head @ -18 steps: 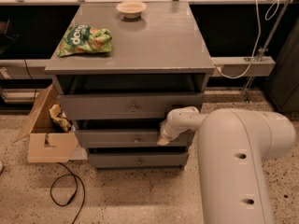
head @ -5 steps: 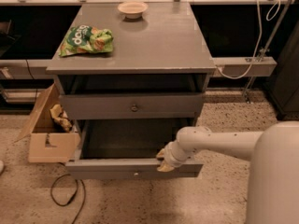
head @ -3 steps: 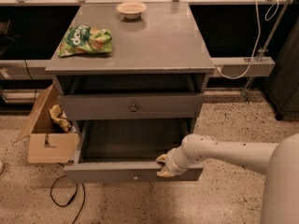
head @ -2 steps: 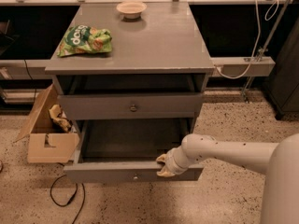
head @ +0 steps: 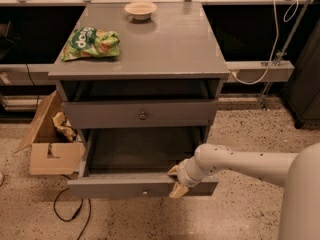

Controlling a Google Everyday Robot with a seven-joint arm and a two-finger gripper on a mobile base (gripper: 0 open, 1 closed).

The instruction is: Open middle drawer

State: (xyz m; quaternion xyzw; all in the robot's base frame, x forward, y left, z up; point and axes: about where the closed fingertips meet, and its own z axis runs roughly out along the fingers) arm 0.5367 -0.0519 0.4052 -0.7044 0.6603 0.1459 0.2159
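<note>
— Where's the middle drawer (head: 115,186)?
— Pulled out toward 6 o'clock, below the top drawer (head: 140,115)
— And the tool (head: 175,180)?
— Opening at its front edge, at 3 o'clock from the knob (head: 144,190)

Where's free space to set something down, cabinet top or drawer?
Cabinet top: bare across the middle, right and front, bordered by the chip bag at left and the bowl at the back edge. Middle drawer: pulled out, inside looks bare. The gripper sits at its front right, so enter from the left.
</note>
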